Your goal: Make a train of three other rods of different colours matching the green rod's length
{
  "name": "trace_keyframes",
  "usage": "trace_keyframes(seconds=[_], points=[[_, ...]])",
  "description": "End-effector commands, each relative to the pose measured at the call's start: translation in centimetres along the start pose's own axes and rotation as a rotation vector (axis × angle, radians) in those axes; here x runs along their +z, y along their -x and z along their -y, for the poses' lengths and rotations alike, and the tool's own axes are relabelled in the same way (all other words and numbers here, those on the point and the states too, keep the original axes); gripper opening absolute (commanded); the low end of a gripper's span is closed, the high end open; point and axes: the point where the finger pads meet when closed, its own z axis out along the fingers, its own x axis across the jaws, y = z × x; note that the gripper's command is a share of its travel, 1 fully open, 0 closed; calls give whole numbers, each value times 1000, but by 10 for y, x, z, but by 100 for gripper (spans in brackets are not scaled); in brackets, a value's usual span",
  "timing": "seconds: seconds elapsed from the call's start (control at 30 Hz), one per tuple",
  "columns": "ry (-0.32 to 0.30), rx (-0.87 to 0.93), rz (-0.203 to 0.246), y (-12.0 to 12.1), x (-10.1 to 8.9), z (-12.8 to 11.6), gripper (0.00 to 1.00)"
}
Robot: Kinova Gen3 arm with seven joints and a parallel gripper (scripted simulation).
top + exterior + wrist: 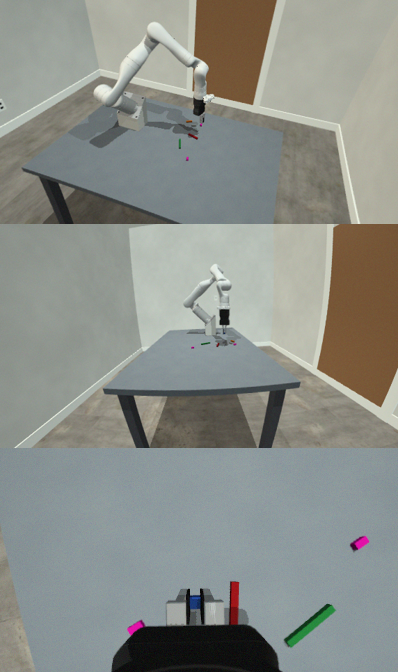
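Note:
My gripper (195,600) is shut on a small blue rod (195,601) and holds it above the table. In the top view the gripper (201,120) hangs over the back middle of the table. A red rod (234,602) lies just right of the fingers; it also shows in the top view (193,136). A green rod (310,625) lies slanted further right, and it shows in the top view (179,143). One magenta rod (135,626) lies left of the gripper. Another magenta rod (359,542) lies far right. An orange rod (188,121) lies behind the gripper.
The arm's base (131,113) stands at the table's back left. The rods also show small in the exterior view around the gripper (224,330).

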Motion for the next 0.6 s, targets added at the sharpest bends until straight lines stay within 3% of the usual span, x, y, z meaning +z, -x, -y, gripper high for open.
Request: trace_keyframes(seconds=[0.0,0.1,0.17,0.37,0.57], points=[[0,-6,10,-15,-5,0,24],[-7,-42,13,-38,-8,0,24],[-7,-42,13,-38,-8,0,24],[-15,-144,13,-96,-9,-12,24],[-7,-263,8,-152,-7,-39,24]])
